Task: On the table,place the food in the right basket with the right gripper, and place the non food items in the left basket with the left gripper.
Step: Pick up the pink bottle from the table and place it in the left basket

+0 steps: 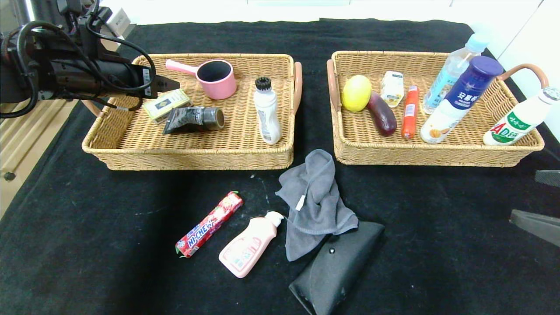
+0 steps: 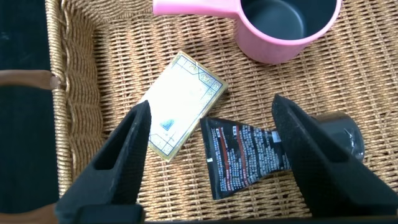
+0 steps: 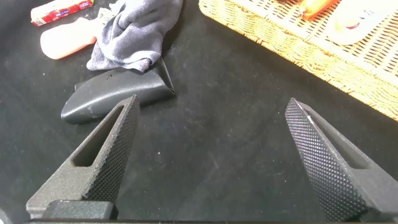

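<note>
My left gripper (image 1: 171, 85) hangs open over the left basket (image 1: 131, 144). Below its spread fingers (image 2: 210, 101) the black squeeze tube (image 2: 245, 158) lies free on the wicker (image 1: 192, 119). On the black table lie the red HI-CHEW stick (image 1: 209, 224), the pink bottle (image 1: 249, 245), the grey cloth (image 1: 315, 197) and the black glasses case (image 1: 334, 267). A white bottle with a blue cap (image 1: 459, 103) lies in the right basket (image 1: 437, 153). My right gripper (image 1: 540, 199) is open and empty at the right edge, well above bare cloth (image 3: 212, 102), with the case (image 3: 115, 93) beyond it.
The left basket also holds a pink cup (image 1: 214, 78), a cream card box (image 1: 166, 104) and a white bottle with a black cap (image 1: 267, 111). In the right basket are a lemon (image 1: 356, 92), an eggplant (image 1: 382, 114), a sausage (image 1: 410, 111) and other bottles.
</note>
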